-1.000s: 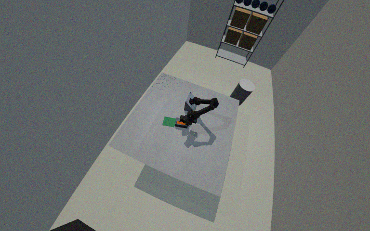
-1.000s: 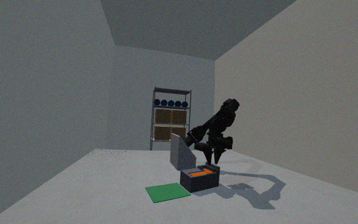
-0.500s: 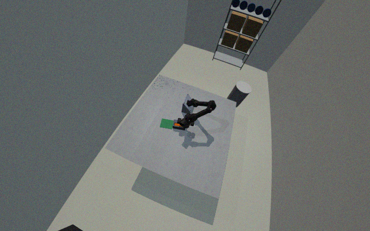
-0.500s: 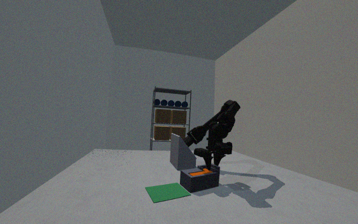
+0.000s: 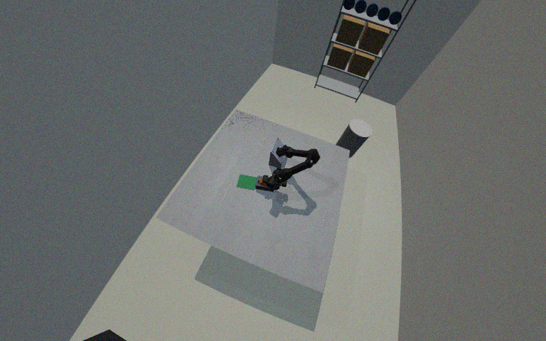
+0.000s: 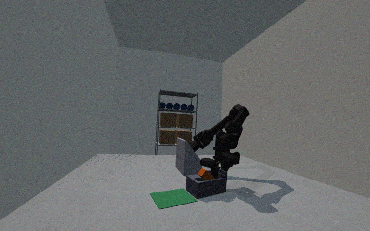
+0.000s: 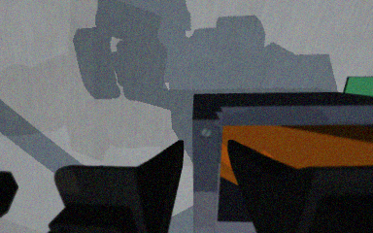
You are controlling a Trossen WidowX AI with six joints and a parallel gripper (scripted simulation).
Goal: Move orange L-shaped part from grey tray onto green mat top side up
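Orange L-shaped part (image 5: 261, 182) (image 6: 207, 175) (image 7: 301, 146), that's what catches my eye: it sits tilted in the pocket of the grey tray (image 5: 262, 189) (image 6: 208, 187) (image 7: 205, 165), the end toward the mat cocked up above the tray's rim and the opposite end low inside. From where I stand, the raised end looks like a blunt, square-edged block, brighter orange on its end face and duller, almost rusty, along the flank. Seen from the wrist, its surface is a broad orange band with a dark shadow across part of it, and a black finger hides some of the rest. A dark gap of pocket shows beside it.

The gripper (image 5: 268, 182) (image 6: 220, 173) (image 7: 205, 145) is down at the tray's end away from the mat, its jaws partway open with nothing pinched between them. One finger reaches into the pocket over the part's low end; the other is beyond the tray's end wall. I can't make out the exact spot where finger and part meet.

The green mat (image 5: 246, 181) (image 6: 173, 198) (image 7: 360, 85) lies flat just beside the tray, on the side of the raised end. Behind the tray stands a grey wedge-shaped panel (image 5: 275, 160) (image 6: 185, 160).
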